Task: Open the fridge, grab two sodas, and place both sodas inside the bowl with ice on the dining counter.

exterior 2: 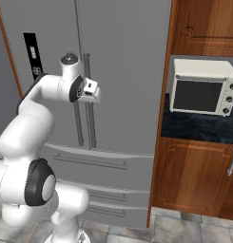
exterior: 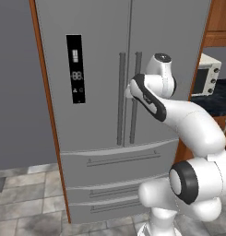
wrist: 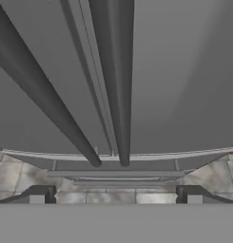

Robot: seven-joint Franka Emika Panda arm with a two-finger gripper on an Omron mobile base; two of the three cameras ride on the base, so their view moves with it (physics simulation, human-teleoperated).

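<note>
Gripper (wrist: 116, 194) nearest: fingertips (wrist: 38, 194) spread wide, nothing between them, pointed down along the fridge front. Hand sits just in front of the two vertical bar handles (exterior: 120, 99), at the seam between the doors, upper half of the handles; contact cannot be confirmed. Fridge (exterior: 100, 41) directly ahead, both doors shut, black display strip (exterior: 75, 68) on left door, drawers (exterior: 114, 161) below also shut. Grey tile floor (exterior: 26, 198) at its foot. Right of fridge: wood cabinet (exterior 2: 194, 175), dark stone counter (exterior 2: 199, 124), white toaster oven (exterior 2: 202, 88) on it.
</note>
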